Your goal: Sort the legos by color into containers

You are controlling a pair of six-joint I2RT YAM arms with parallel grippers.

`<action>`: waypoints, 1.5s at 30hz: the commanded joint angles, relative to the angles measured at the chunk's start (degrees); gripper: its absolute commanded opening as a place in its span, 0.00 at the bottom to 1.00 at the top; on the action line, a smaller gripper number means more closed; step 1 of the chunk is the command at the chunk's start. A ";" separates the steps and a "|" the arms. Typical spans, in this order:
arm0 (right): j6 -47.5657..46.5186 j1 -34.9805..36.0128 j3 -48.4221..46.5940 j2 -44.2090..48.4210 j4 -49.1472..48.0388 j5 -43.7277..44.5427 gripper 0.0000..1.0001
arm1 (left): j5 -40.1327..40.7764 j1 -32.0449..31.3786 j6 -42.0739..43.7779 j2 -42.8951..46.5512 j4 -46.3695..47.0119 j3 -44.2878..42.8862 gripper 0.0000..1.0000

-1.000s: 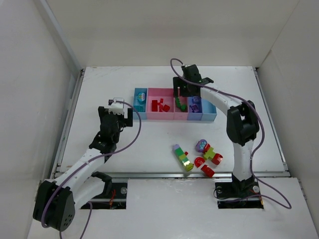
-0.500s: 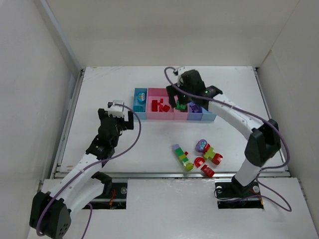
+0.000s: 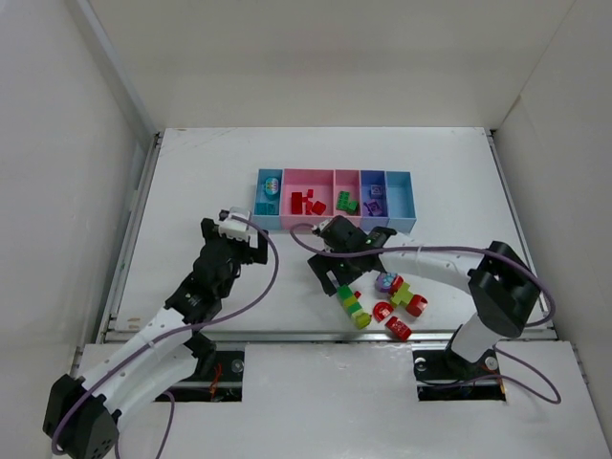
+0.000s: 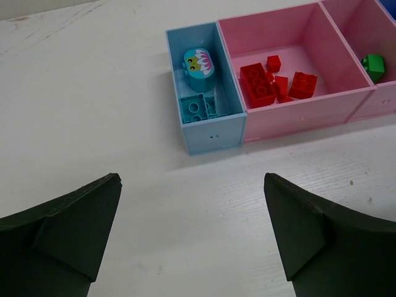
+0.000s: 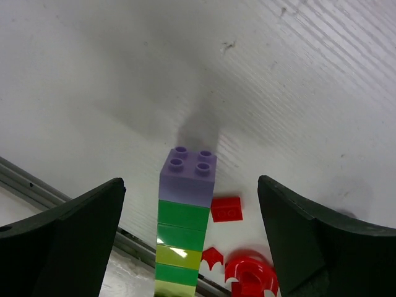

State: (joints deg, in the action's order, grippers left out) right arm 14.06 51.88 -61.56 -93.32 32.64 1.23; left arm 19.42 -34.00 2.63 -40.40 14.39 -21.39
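Note:
The containers (image 3: 335, 226) stand in a row at the table's middle back. The light blue bin (image 4: 212, 134) holds teal pieces (image 4: 198, 62). Red bricks (image 4: 258, 84) lie in the wide pink bin (image 4: 297, 117), and a green brick (image 4: 373, 64) in the pink one beside it. A purple-topped green stack (image 3: 352, 304) lies near the front edge, beside red pieces (image 3: 399, 328) and a red-green cluster (image 3: 407, 295). My right gripper (image 3: 338, 272) hovers open over that stack (image 5: 187, 177), the purple end between its fingers (image 5: 93, 216). My left gripper (image 4: 192, 179) is open over bare table in front of the bins.
A purple dome piece (image 3: 386, 280) lies right of the right gripper. A small red slope (image 5: 226, 208) and a red arch (image 5: 250, 276) sit close to the stack's right side. A metal rail (image 3: 316, 336) runs along the table's front edge.
My right arm has swung from above the bins down to the front of the table, over the stack. The left arm has shifted slightly nearer and to the right.

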 commanded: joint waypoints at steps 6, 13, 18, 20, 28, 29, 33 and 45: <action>5.89 1.91 3.20 3.41 -0.75 1.67 0.93 | 0.88 -1.42 0.97 2.61 3.71 1.34 1.00; 8.25 3.93 7.42 3.93 -0.74 -0.62 0.74 | 0.27 -1.42 2.02 3.14 4.24 1.35 1.00; 9.31 3.93 8.65 5.34 -2.05 1.48 0.31 | -3.33 -1.42 3.25 3.14 4.24 1.35 1.00; 9.31 3.93 8.13 5.34 -2.58 2.36 0.14 | -6.30 -1.42 3.78 3.14 3.46 0.83 1.00; -0.51 3.93 3.99 13.58 -5.39 5.09 0.00 | -32.29 -2.04 19.57 6.47 -1.46 -1.90 1.00; -2.53 3.93 3.99 15.43 -7.66 3.70 0.00 | -36.69 -2.04 25.35 6.48 -2.78 -2.43 1.00; -12.29 3.93 3.99 22.81 -10.84 0.09 0.00 | -56.74 -2.04 39.43 5.79 -11.91 -6.29 1.00; -28.39 3.93 0.48 24.05 -9.62 -2.20 0.00 | -75.12 -2.04 58.25 -19.70 -32.20 -32.54 1.00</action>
State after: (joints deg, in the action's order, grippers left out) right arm -9.78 55.70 -58.67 -70.43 25.19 -0.47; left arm -46.46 -35.90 53.06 -57.12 -7.99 -46.70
